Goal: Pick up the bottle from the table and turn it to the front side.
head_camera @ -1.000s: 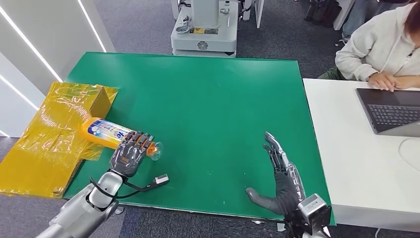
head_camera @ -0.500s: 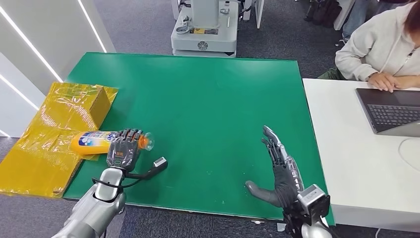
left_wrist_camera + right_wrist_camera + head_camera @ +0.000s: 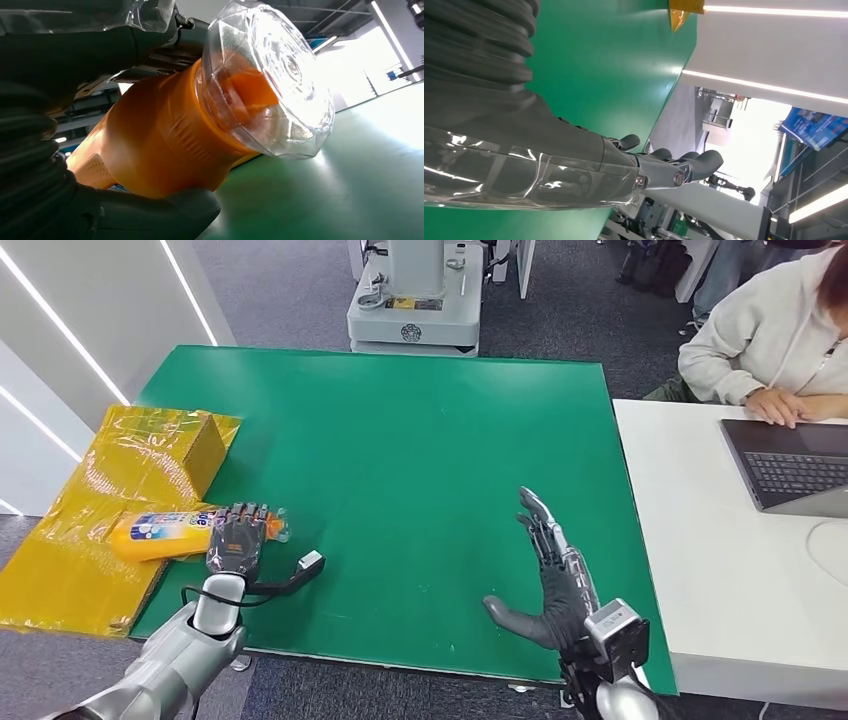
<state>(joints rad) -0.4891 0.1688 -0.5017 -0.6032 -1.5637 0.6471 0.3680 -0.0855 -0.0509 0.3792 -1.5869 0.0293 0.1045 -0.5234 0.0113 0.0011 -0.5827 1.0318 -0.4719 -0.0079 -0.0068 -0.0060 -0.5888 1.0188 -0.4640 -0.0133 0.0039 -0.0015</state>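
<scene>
— Where's the left robot hand (image 3: pixel 236 539)?
— Wrapped round the orange bottle (image 3: pixel 160 532) near its clear cap (image 3: pixel 272 80); the bottle lies sideways at the green worktop (image 3: pixel 420 440) edge, its base over the yellow wrapping (image 3: pixel 90 530).
— And the right robot hand (image 3: pixel 555 580)?
— Released, fingers spread, well apart from the bottle.

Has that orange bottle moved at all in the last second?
Yes. Held in the left hand, the bottle has slid toward the table's left edge, farther out over the yellow wrapped box.
</scene>
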